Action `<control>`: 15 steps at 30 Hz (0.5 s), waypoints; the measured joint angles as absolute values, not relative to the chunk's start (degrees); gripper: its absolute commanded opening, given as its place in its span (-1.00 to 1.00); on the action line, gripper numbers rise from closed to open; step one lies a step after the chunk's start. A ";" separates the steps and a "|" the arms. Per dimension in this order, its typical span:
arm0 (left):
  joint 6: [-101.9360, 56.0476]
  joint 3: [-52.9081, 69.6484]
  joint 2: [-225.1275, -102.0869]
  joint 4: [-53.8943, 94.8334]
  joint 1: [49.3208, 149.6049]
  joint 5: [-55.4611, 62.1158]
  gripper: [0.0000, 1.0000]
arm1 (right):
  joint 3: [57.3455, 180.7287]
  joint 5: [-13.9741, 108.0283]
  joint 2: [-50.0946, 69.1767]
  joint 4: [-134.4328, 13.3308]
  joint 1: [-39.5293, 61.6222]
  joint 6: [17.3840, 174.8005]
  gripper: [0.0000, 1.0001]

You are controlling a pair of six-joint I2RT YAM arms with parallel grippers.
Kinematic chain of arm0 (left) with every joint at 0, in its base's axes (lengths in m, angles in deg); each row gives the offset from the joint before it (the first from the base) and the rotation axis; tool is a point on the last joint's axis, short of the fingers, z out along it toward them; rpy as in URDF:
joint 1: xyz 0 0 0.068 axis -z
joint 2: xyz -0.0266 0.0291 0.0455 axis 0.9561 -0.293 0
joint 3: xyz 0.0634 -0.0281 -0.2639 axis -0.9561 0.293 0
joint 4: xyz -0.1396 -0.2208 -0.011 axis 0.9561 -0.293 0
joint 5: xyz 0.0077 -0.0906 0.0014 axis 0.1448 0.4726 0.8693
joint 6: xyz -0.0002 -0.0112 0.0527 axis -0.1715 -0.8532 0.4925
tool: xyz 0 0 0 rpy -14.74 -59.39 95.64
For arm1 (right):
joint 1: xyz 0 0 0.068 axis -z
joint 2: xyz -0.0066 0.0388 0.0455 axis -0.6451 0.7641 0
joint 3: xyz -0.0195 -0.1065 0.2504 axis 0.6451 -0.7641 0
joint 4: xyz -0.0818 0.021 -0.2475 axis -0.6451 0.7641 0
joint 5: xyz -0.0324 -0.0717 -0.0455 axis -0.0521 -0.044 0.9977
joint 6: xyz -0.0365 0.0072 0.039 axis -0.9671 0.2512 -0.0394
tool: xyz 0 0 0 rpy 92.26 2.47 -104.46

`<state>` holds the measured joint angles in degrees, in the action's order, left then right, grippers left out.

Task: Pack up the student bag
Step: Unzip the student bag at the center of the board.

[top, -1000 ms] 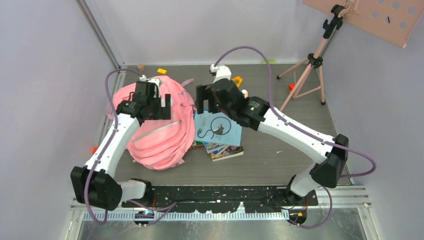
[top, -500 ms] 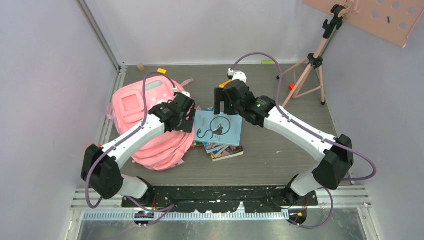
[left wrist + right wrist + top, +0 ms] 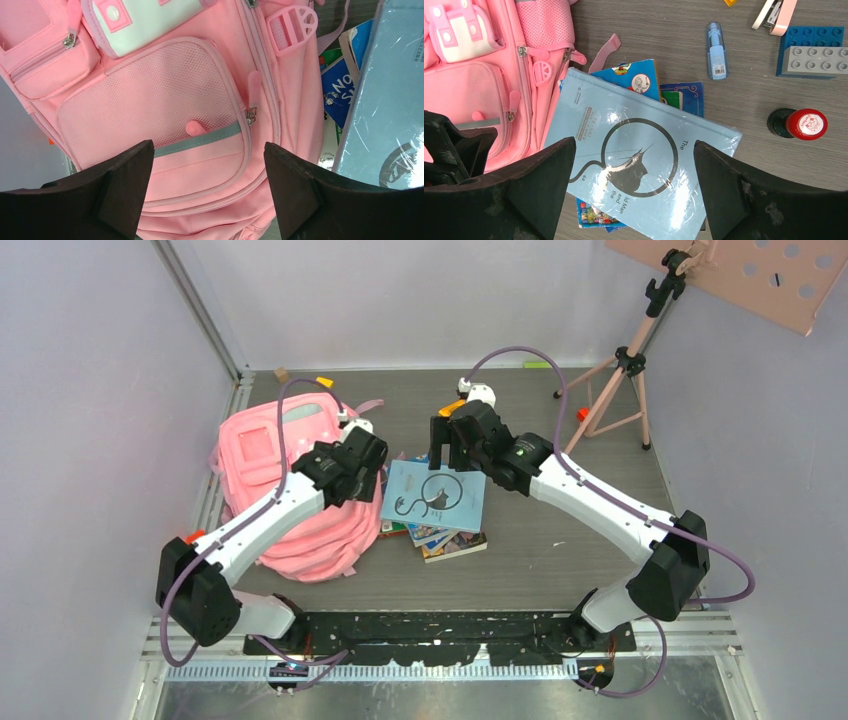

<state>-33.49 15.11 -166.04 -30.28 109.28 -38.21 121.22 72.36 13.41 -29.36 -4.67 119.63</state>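
Note:
The pink student bag [image 3: 275, 470] lies flat at the left of the table, its zips closed; its mesh front pocket fills the left wrist view [image 3: 165, 100] and it shows at the left of the right wrist view [image 3: 479, 75]. My left gripper [image 3: 365, 472] is open and empty, hovering over the bag's right edge [image 3: 207, 192]. A light blue book [image 3: 435, 495] lies on top of a stack of books beside the bag [image 3: 639, 155]. My right gripper [image 3: 445, 445] is open and empty above that book [image 3: 634, 200].
Near the book stack lie a blue correction pen [image 3: 716, 50], a red-capped stamp [image 3: 801, 124], blue and grey building bricks [image 3: 814, 50] and a stapler [image 3: 774, 12]. A pink tripod stand [image 3: 620, 370] stands at the back right. Small blocks [image 3: 322, 382] lie by the back wall.
My left arm has moved slightly towards the bag's right edge near the books. My right gripper has drawn back and to the right. The bag has shifted slightly left.

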 measured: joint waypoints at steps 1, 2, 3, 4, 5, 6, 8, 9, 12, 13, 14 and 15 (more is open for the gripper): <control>-33.49 15.13 -165.69 -30.28 109.28 -38.21 0.70 | 121.22 72.27 13.41 -29.38 -4.67 119.65 0.88; -33.49 15.24 -165.37 -30.23 109.28 -38.23 0.70 | 121.22 72.12 13.41 -29.38 -4.67 119.67 0.88; -33.52 15.50 -165.32 -30.21 109.28 -38.23 0.71 | 121.22 71.97 13.41 -29.38 -4.67 119.71 0.88; -33.54 15.85 -165.37 -30.17 109.28 -38.21 0.72 | 121.22 71.88 13.41 -29.36 -4.67 119.74 0.87; -33.58 16.20 -165.50 -30.17 109.28 -38.17 0.72 | 121.22 71.73 13.41 -29.38 -4.67 119.80 0.87; -33.63 16.64 -165.67 -30.12 109.28 -38.15 0.72 | 121.22 71.55 13.41 -29.38 -4.67 119.84 0.86; -33.71 17.76 -166.39 -30.10 109.28 -38.17 0.70 | 121.22 71.29 13.41 -29.36 -4.67 119.91 0.85; -33.71 18.32 -166.88 -30.01 109.28 -38.19 0.63 | 121.22 71.20 13.41 -29.36 -4.67 120.00 0.84; -33.74 19.98 -168.75 -29.40 109.21 -38.50 0.44 | 121.22 70.96 13.41 -29.36 -4.67 120.26 0.84; -33.69 20.38 -169.59 -29.21 109.17 -38.82 0.41 | 121.22 70.87 13.41 -29.38 -4.67 120.30 0.84; -33.69 20.68 -170.37 -28.72 109.04 -39.04 0.38 | 121.22 70.81 13.41 -29.38 -4.67 120.37 0.83; -33.67 20.99 -171.09 -28.20 108.95 -39.26 0.29 | 121.22 70.79 13.41 -29.38 -4.67 120.48 0.83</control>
